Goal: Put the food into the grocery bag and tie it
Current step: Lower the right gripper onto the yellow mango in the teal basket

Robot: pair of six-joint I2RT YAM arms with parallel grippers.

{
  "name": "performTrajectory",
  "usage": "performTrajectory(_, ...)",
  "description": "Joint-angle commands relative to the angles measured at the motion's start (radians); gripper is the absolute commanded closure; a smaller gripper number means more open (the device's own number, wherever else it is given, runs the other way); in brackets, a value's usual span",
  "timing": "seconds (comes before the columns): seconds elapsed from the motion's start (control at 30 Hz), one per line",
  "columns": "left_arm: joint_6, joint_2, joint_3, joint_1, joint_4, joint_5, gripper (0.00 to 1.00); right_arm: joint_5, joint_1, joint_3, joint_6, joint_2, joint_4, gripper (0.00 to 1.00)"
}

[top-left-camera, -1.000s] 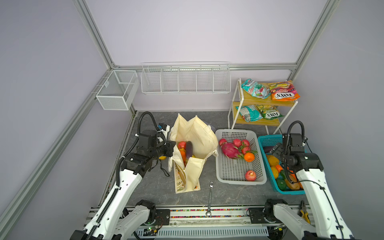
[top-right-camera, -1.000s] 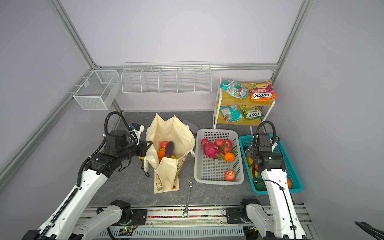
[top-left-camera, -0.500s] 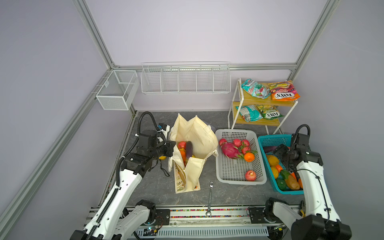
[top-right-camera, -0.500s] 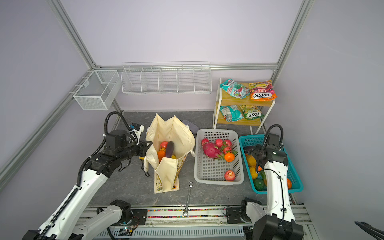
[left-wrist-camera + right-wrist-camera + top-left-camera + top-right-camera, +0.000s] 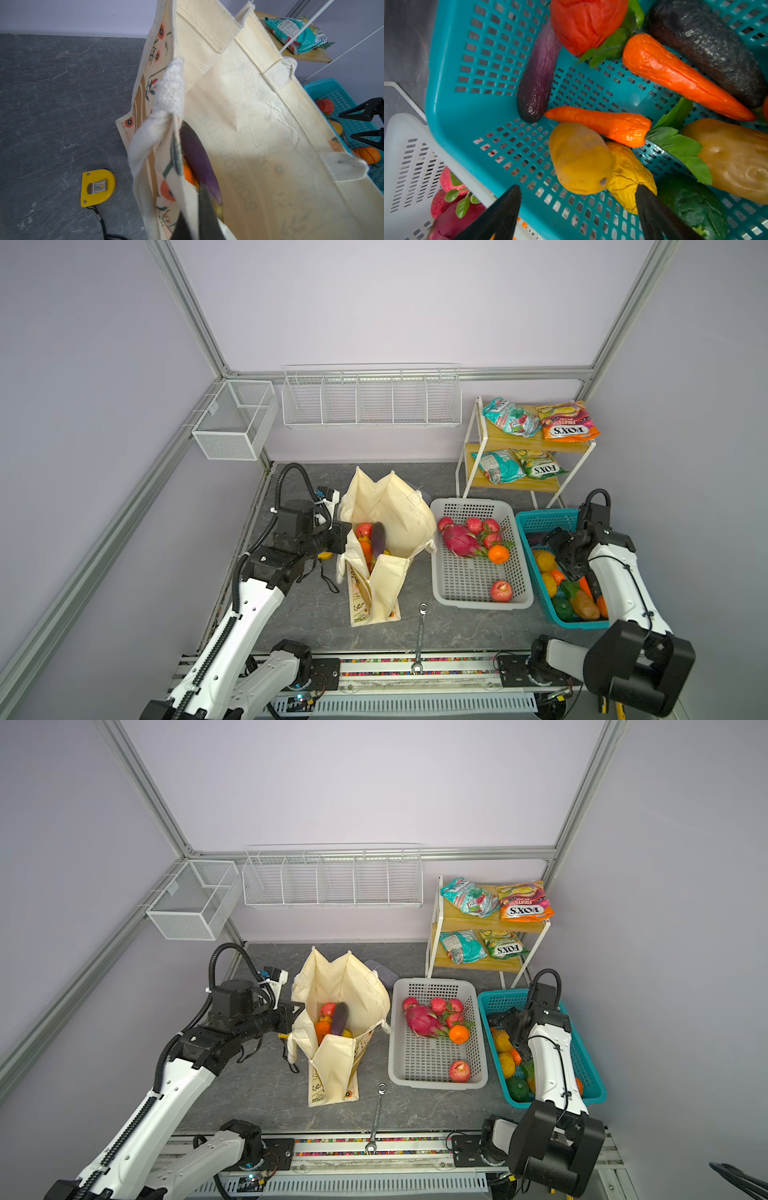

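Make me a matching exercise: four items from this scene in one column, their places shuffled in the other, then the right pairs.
Items
1. dragon fruit
2. orange snack packet
3. carrots
4. yellow tape measure

Places
A. in the teal basket
B. on the table beside the grocery bag
C. in the grey basket
D. on the rack's top shelf

Pairs: 1-C, 2-D, 3-A, 4-B.

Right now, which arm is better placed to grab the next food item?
Right. The right claw hangs open over a yellow piece in the teal basket; the left claw is shut on the grocery bag rim.
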Motion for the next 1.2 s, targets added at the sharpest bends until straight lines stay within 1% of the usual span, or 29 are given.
performTrajectory(0.0, 0.016, -0.015, -0.001, -0.002, 0.014, 0.005, 1.00, -0.003, -0.009, -0.019, 0.025, 0.022, 0.030, 0.11)
performTrajectory(0.13, 0.013, -0.016, -0.001, -0.003, 0.016, 0.011, 1.00, 0.005, -0.009, -0.010, 0.029, 0.063, 0.049, 0.11)
performTrajectory(0.23, 0.013, -0.018, -0.001, -0.003, 0.016, 0.012, 1.00, -0.013, -0.009, -0.012, 0.035, 0.101, 0.070, 0.11)
performTrajectory(0.43, 0.013, -0.019, -0.001, -0.003, 0.014, 0.011, 1.00, -0.006, -0.009, -0.029, 0.045, 0.144, 0.102, 0.04)
performTrajectory(0.5, 0.013, -0.018, -0.001, -0.003, 0.016, 0.013, 1.00, -0.007, -0.009, -0.039, 0.052, 0.146, 0.117, 0.00)
performTrajectory(0.57, 0.013, -0.018, -0.001, -0.003, 0.015, 0.013, 1.00, -0.008, -0.010, -0.048, 0.057, 0.146, 0.128, 0.04)
performTrajectory(0.7, 0.013, -0.019, -0.001, -0.003, 0.015, 0.012, 1.00, -0.005, -0.011, -0.059, 0.061, 0.141, 0.142, 0.15)
performTrajectory(0.97, 0.014, -0.018, -0.001, -0.003, 0.014, 0.011, 1.00, -0.015, -0.010, -0.101, 0.082, 0.142, 0.173, 0.32)
performTrajectory(1.07, 0.013, -0.019, -0.001, -0.003, 0.015, 0.012, 1.00, -0.017, -0.011, -0.105, 0.082, 0.134, 0.176, 0.41)
performTrajectory(1.17, 0.013, -0.020, -0.001, -0.003, 0.016, 0.013, 1.00, -0.015, -0.013, -0.103, 0.081, 0.121, 0.169, 0.46)
